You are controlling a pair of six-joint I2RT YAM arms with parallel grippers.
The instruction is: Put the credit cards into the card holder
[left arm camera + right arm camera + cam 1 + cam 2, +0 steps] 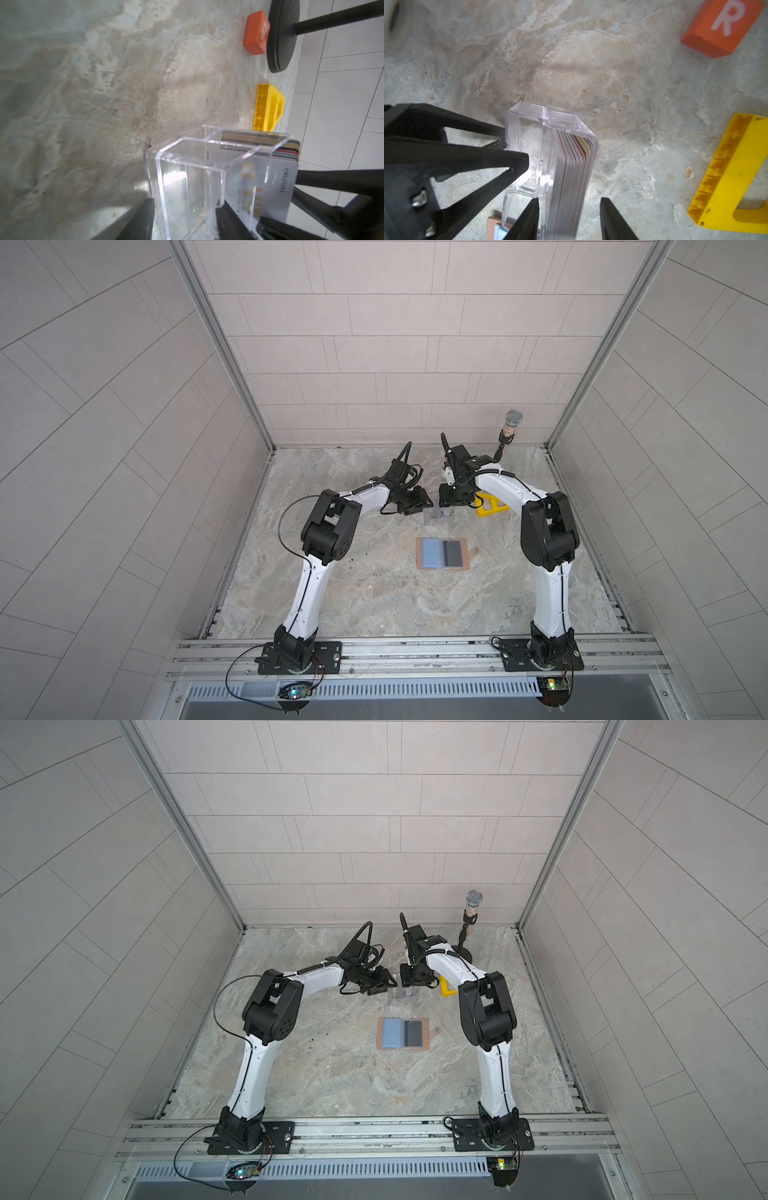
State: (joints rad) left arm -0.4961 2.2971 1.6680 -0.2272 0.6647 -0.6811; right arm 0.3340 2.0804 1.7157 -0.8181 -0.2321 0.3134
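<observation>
The credit cards (569, 166) stand on edge as a tight pack in one compartment of the clear acrylic stand (187, 158), at the centre of the right wrist view. The right gripper (569, 200) hangs over them from the lower edge of that frame, jaws apart with a gap on either side of the pack, nothing held. The left gripper (185, 203) reaches in at the stand's empty compartment, one finger outside its wall; I cannot tell whether it is pressing. The card holder (442, 553) lies open and flat mid-frame in both top views, just below the stand. The likely trouble: closing here would pinch the whole pack, not one card, so cards could fan or jam against the acrylic — and an unbraced stand could lift or tip with them.
</observation>
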